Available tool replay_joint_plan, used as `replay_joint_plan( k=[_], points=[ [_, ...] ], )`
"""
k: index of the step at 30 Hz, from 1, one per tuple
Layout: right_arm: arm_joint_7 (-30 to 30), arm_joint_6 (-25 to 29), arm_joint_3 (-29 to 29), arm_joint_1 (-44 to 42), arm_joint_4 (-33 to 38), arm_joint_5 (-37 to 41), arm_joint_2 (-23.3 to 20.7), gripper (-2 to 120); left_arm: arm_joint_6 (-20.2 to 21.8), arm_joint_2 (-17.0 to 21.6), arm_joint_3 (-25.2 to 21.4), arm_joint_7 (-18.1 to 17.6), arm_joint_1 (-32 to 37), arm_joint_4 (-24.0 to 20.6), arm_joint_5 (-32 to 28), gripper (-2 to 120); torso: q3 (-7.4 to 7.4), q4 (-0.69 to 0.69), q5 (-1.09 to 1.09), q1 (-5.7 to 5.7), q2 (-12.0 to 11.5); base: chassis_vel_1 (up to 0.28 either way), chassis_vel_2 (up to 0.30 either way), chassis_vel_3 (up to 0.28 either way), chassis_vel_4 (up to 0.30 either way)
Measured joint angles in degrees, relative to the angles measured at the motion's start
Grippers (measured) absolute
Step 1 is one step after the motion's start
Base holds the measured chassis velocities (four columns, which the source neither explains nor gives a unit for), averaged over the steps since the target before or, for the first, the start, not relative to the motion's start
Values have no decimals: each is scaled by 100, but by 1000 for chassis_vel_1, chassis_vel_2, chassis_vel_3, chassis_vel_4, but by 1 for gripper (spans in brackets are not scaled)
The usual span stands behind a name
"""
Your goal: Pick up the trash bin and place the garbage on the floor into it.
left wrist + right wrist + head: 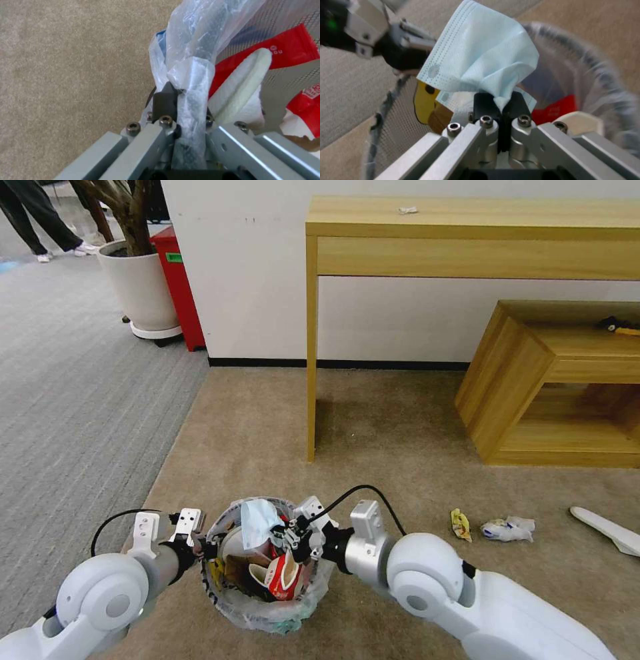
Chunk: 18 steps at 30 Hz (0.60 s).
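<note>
The trash bin point(267, 607), round, dark mesh with a clear bag liner, is held up close in front of me above the beige floor point(400, 447). My left gripper point(202, 547) is shut on its rim point(196, 62) and bag. Inside lie a red wrapper point(283, 52), a white slipper point(243, 80) and a red paper cup point(283, 577). Over the bin's mouth, my right gripper point(293, 537) is shut on a light blue face mask point(480, 57). More garbage lies on the carpet to the right: a yellow wrapper point(460, 525), a blue-white packet point(508, 529) and a white slipper point(607, 530).
A tall wooden console table point(467, 220) with a paper scrap point(408, 210) on it stands against the wall ahead. A low wooden shelf point(560, 380) sits at the right. A white planter point(140, 287) and a red box point(177, 287) stand far left beside grey striped carpet point(67, 380).
</note>
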Motion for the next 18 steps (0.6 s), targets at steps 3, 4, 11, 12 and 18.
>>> replay_joint_plan(
  k=[3, 4, 11, 12, 18],
  points=[
    [44, -20, -63, -2, -85, -1, 64, 0, 0, -2, -21, -41, 9, -40, -85, 0, 0, 0, 0, 0, 0, 0, 0, 0, 0],
    [59, -27, -80, -2, -134, -1, 90, 0, 0, -2, -36, -58, 12, -55, -128, 0, 0, 0, 0, 0, 0, 0, 0, 0, 0],
    [149, -80, -129, -4, -290, 73, 152, 0, 0, -4, -122, -122, 17, -120, -300, 0, 0, 0, 0, 0, 0, 0, 0, 0, 0],
    [190, -83, -162, -19, -358, 73, 173, 0, 0, -10, -149, -124, 22, -128, -326, 0, 0, -1, 0, 0, 0, 0, 0, 0, 0],
    [328, -86, -179, -36, -361, 13, 250, 9, 0, -10, -177, -124, 39, -127, -326, 0, 0, 0, 0, 0, 0, 0, 0, 0, 0]
  ],
)
